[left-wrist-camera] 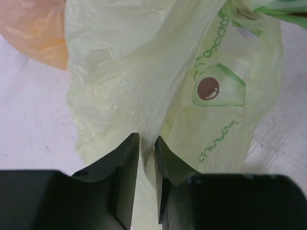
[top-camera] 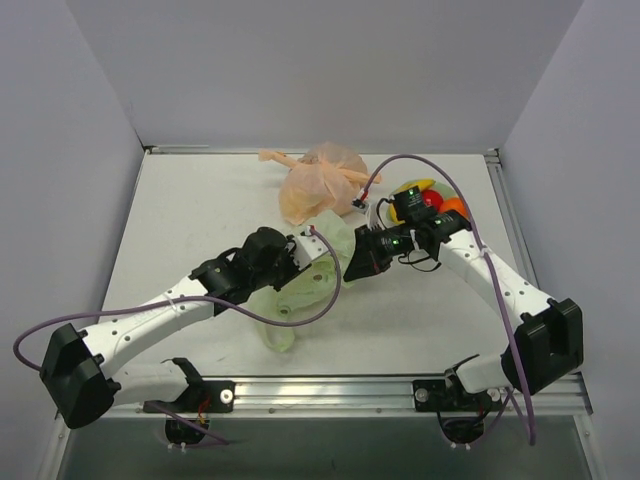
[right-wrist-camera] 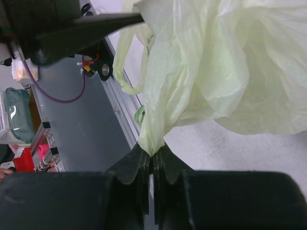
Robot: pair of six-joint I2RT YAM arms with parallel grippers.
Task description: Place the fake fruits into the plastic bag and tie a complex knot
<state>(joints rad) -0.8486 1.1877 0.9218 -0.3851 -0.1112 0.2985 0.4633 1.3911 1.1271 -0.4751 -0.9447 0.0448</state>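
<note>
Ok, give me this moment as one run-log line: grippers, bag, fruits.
left gripper: closing on plastic bag | right gripper: shut on plastic bag | fake fruits: outside bag, far right | knot: not tied

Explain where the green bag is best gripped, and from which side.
Pinch a gathered fold of its thin film, coming at the fold edge-on so a jaw lands on each face. The bag is limp, with no stiff part, so probably only bunched plastic between shut jaws holds. The right gripper has such a bunch, the left gripper a flatter fold.
</note>
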